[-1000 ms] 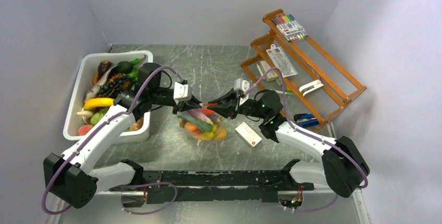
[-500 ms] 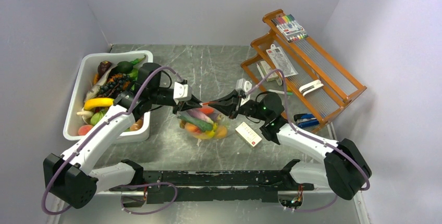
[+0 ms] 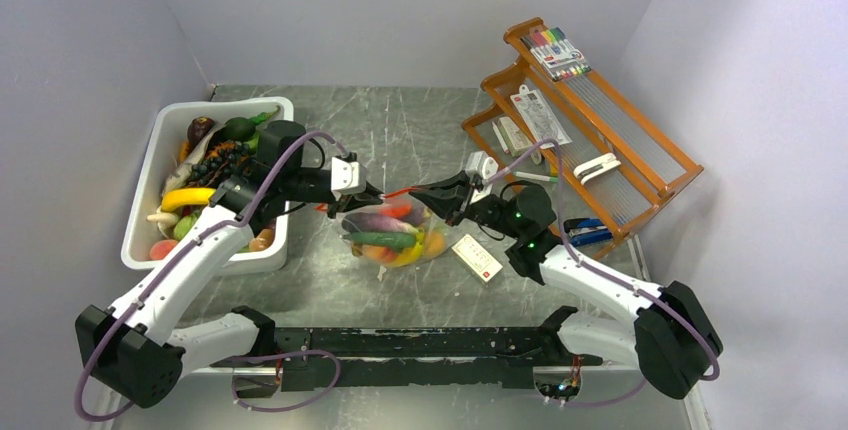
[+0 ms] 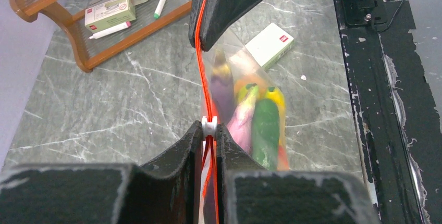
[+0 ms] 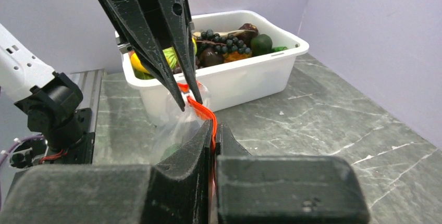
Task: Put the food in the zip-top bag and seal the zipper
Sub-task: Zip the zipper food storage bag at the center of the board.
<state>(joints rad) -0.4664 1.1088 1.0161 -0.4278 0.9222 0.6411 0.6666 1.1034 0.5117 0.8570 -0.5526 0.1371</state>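
i have my left gripper (image 4: pixel 209 128) and right gripper (image 5: pixel 214 132) each pinching the zipper (image 4: pixel 199 57) taut; the zip-top bag (image 3: pixel 432 222), holding food (image 4: pixel 266 125), hangs below at mid-bench.

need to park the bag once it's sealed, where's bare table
Bare table lies at the far side between the white tub and the wooden rack, and nearer, between the zip-top bag and the black rail. The middle is crowded: both jaws, bag, small box.
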